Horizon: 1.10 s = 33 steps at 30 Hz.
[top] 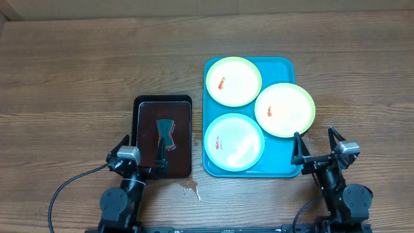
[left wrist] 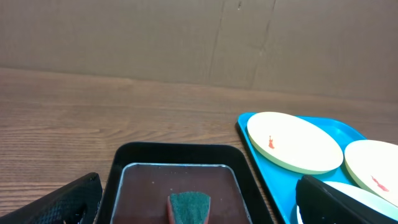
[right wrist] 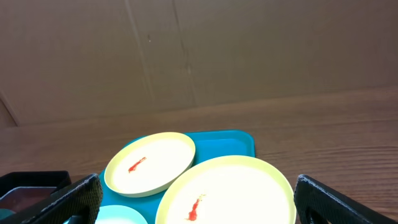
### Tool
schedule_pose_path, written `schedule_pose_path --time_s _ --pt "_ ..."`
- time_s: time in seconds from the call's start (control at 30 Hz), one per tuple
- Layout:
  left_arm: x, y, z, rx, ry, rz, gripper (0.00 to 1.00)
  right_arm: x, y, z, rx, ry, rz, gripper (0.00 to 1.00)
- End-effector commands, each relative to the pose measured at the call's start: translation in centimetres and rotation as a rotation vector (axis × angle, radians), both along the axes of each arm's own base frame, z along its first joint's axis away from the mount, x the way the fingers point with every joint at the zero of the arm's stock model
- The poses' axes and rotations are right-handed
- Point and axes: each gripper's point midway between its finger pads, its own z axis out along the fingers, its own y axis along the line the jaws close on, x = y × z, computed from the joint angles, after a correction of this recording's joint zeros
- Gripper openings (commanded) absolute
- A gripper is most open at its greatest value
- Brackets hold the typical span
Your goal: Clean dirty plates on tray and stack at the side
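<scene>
The three plates all lie on the turquoise tray (top: 278, 162), which sits on the right half of the wooden table (top: 77, 77). One yellow-green plate (top: 233, 81) is in the far left corner of the tray. The second yellow-green plate (top: 284, 110) is at the right side, and its rim reaches a little past the right edge of the tray. The pale blue-white plate (top: 234, 141) is in the near left part. Each plate carries a small red-orange smear, and the plates lie very close together; whether their rims touch I cannot tell. Just beside the turquoise tray, on its left, stands a smaller dark tray (top: 145, 107) with a green sponge (top: 165, 136) in it. A small stain (top: 189, 188) is on the table near the dark tray's front corner. The right gripper (top: 315, 145) is at the near right corner of the turquoise tray, its jaws spread wide and holding nothing. The left gripper (top: 139, 156) is at the near end of the dark tray, also spread wide and empty. Behind the table, a brown cardboard wall (right wrist: 249, 50) is seen in the wrist views.
</scene>
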Motion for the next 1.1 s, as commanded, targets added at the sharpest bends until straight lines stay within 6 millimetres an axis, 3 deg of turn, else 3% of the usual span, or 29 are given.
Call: schedule_pose_path --time_s 0.0,0.27,0.37,0.47,0.63,0.87,1.07 --pt "0.0 0.0 0.0 0.018 -0.007 0.000 1.00 0.0 0.0 -0.2 -0.001 -0.002 -0.001 1.00" --pt "-0.1 -0.6 1.0 -0.046 -0.039 -0.030 1.00 -0.1 0.6 0.1 0.000 -0.013 0.035 1.00" --pt "-0.5 -1.9 3.8 -0.057 -0.140 -0.112 1.00 -0.5 1.9 0.9 -0.001 -0.048 0.110 1.00" --pt "-0.9 -1.8 6.5 -0.062 -0.211 -0.113 1.00 -0.9 2.4 2.3 -0.002 -0.074 0.145 1.00" --pt "-2.1 -1.4 10.7 -0.034 -0.239 -0.099 1.00 -1.9 2.5 6.3 -0.007 -0.146 0.154 1.00" --pt "-1.7 -1.2 14.2 0.012 -0.065 -0.082 1.00 -3.2 3.6 11.4 -0.008 -0.116 0.219 1.00" --pt "1.0 -1.7 16.3 0.034 0.201 -0.092 1.00 -1.8 3.7 14.2 0.013 0.128 0.224 1.00"
